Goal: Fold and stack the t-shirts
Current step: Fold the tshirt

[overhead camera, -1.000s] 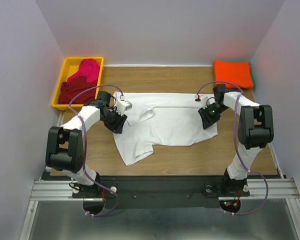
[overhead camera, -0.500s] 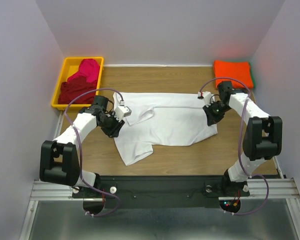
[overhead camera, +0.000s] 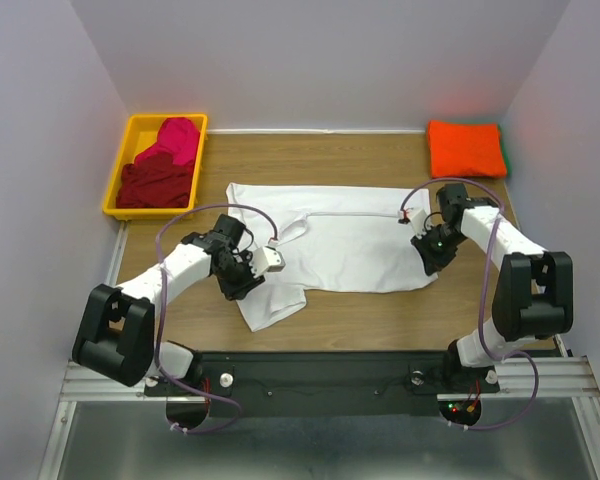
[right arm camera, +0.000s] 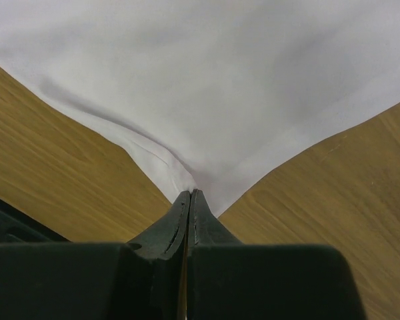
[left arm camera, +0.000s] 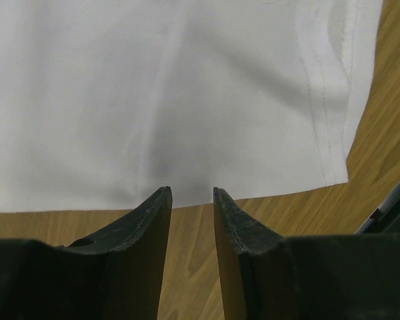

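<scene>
— What changes on our left side?
— Our left gripper (left arm camera: 190, 193) has dropped from partway down the white shirt's left side to the left edge of its near sleeve, jaws apart, holding nothing.
— And on our right?
— Our right gripper (right arm camera: 189, 195) has moved slightly outward, jaws pinched on the hem. The white shirt lies spread mid-table (overhead camera: 380, 160). We judge the fold waits on a left grip.

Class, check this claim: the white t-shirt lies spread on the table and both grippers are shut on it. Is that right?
Not quite: only the right gripper is shut on the white t-shirt. The left wrist view shows the left gripper with its jaws apart at the cloth's edge, gripping nothing.
</scene>
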Controlling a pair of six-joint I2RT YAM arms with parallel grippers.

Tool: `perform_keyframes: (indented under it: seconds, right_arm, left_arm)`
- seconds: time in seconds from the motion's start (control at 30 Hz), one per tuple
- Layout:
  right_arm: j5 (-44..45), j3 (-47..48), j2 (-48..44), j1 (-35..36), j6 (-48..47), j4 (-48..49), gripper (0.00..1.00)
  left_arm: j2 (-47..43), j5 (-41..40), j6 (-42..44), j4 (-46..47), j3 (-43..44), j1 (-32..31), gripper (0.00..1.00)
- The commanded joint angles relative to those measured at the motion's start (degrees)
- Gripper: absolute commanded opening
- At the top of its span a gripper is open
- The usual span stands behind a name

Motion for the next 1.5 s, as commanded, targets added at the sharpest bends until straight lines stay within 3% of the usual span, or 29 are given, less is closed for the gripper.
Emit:
perform_keyframes:
  seconds: [0.0,0.33,0.47,0.57,0.63,0.93,1.1,1.47]
  right_arm:
    - [2.1,-0.7,-3.3,0.2,-1.0,-0.4,0.01]
    - [3.4,-1.6,-4.3,-1.0,-1.1,0.1,0.01]
    - [3.5,-2.5,-5.0,-1.3,-1.0,0.9,0.01]
    - [3.2,-2.7,-5.7,-1.5,-0.4,1.3,0.00]
    - [3.1,-3.0,-7.1,-1.7,-0.1,1.2,0.01]
    - [3.2,-4.9,-16.5,-3.6,0.7,0.4,0.00]
    - [3.6,-4.0,-18.5,-4.5,0.3,0.4,0.01]
    - [0.8,9.3,-4.8,-7.2,0.9,0.9,0.01]
  left_arm:
    - [-1.9,0.5,1.9,0.0,-1.2,-2.8,0.42]
    - [3.2,-4.7,0.5,4.3,-5.2,-6.2,0.42]
    - [3.5,-6.8,0.7,4.8,-6.2,-6.7,0.30]
    - [2.9,-6.8,1.1,3.3,-5.5,-6.7,0.07]
    - [1.0,-6.8,0.8,1.0,-4.2,-6.6,0.00]
    - [-9.9,-1.9,0.3,-13.7,3.5,-6.6,0.00]
    - [-12.4,-1.6,0.0,-16.9,8.0,-6.6,0.00]
    - [1.3,-1.1,1.5,-12.5,18.6,-2.8,0.00]
